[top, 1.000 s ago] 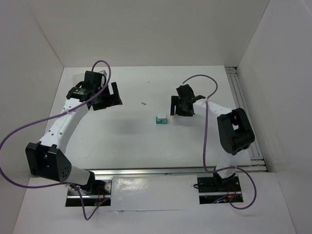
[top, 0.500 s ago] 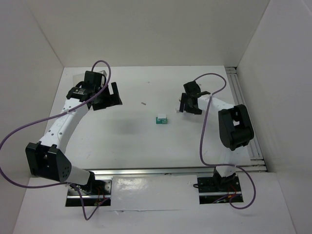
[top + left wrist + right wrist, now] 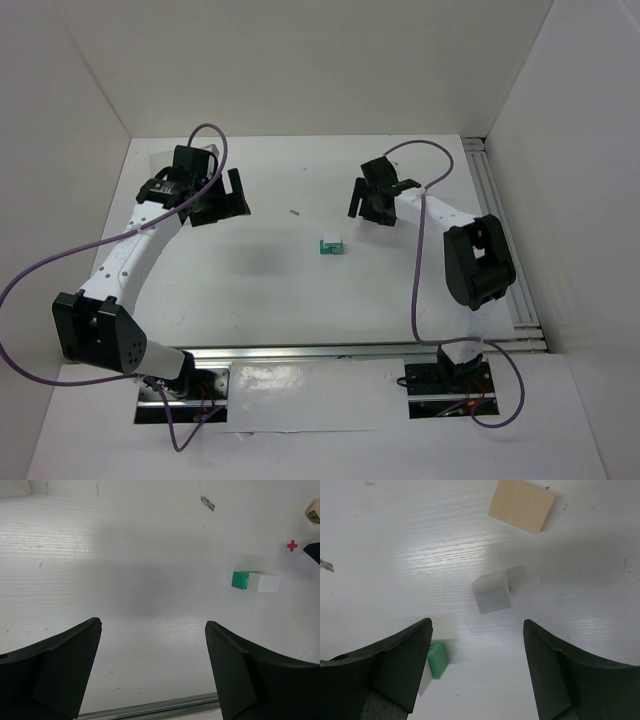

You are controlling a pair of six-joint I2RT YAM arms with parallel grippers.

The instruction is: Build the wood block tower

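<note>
White table (image 3: 250,290): left gripper (image 3: 152,626) spread, empty; right gripper (image 3: 477,625) spread, empty, over white cube (image 3: 492,592).

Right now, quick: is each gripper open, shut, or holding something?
Left gripper: open, holding nothing.
Right gripper: open, holding nothing; the white cube lies loose beneath it.

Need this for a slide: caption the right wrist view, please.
Open right gripper hovers above a white cube, tan block beyond, green block beside one finger.
</note>
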